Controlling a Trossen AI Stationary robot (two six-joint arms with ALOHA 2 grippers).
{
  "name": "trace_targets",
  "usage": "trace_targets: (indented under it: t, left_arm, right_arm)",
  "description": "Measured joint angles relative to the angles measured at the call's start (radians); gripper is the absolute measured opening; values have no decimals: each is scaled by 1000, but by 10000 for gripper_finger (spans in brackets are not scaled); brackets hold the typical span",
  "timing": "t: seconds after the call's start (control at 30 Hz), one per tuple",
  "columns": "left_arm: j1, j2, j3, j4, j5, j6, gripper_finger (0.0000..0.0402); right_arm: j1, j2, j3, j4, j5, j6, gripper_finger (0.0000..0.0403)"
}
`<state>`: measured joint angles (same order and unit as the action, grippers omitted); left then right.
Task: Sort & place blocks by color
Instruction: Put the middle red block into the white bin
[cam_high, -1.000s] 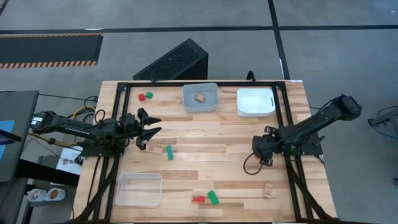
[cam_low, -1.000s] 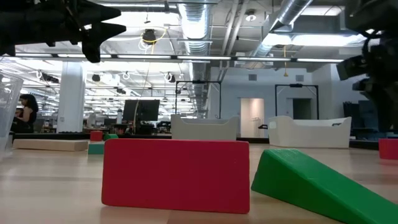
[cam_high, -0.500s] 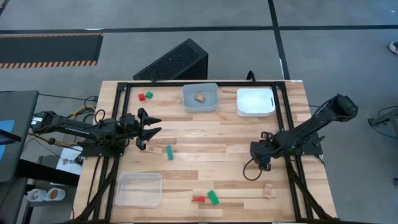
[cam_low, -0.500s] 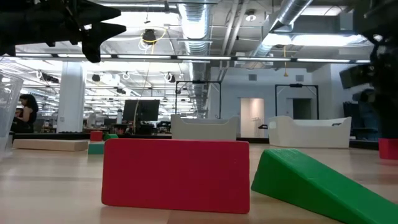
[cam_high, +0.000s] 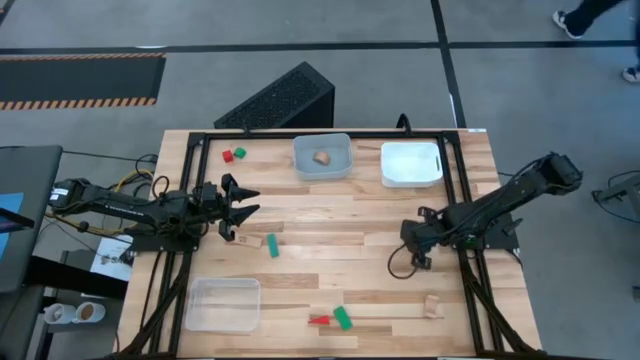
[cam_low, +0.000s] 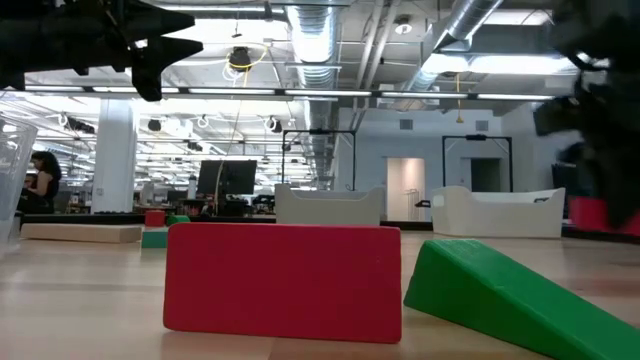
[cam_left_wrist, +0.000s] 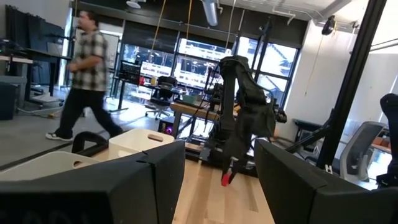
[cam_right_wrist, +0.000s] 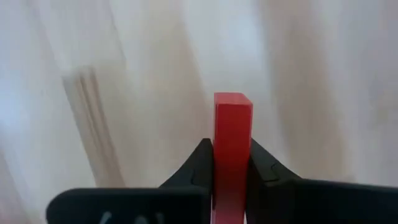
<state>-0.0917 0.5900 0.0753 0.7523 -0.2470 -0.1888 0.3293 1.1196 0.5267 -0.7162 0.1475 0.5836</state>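
Right of the table's (cam_high: 330, 215) middle, the right gripper (cam_right_wrist: 231, 167) pinches a red block (cam_right_wrist: 232, 140) between its fingers, held upright above the wood. Toward the table's left edge the left gripper (cam_high: 240, 207) hangs with its fingers spread, holding nothing. Just beside it lie a wooden block (cam_high: 252, 241) and a green bar (cam_high: 272, 245). Near the front edge sit another red block (cam_high: 319, 320) and a green wedge (cam_high: 343, 318), close together. At the back, a small red cube (cam_high: 227, 156) and green cube (cam_high: 240, 152) sit left of the middle bin (cam_high: 322, 170), which holds one wooden piece (cam_high: 321, 157).
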Motion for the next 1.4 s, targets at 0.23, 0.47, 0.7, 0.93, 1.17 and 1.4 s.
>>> trace_targets:
  t: [0.23, 0.47, 0.7, 0.93, 1.17, 1.4]
  left_arm:
    - [0, 0, 0, 2, -2, 8, 178]
    - [0, 0, 0, 0, 2, 8, 178]
    - [0, 0, 0, -1, -1, 12, 178]
    - [0, 0, 0, -2, -2, 11, 178]
    - [0, 0, 0, -59, 4, -33, 178]
    - [0, 0, 0, -68, 6, -33, 178]
  right_arm:
    - [-182, -109, 56, 93, 159, -116, 47]
    - [-426, -238, 58, 247, 91, -245, 48]
    - [-696, -302, 58, 346, 86, -342, 48]
    - [-943, -259, 58, 465, -28, -437, 48]
    - [-1136, -102, 58, 421, -98, -427, 55]
    - [-1171, 35, 58, 487, -100, -435, 69]
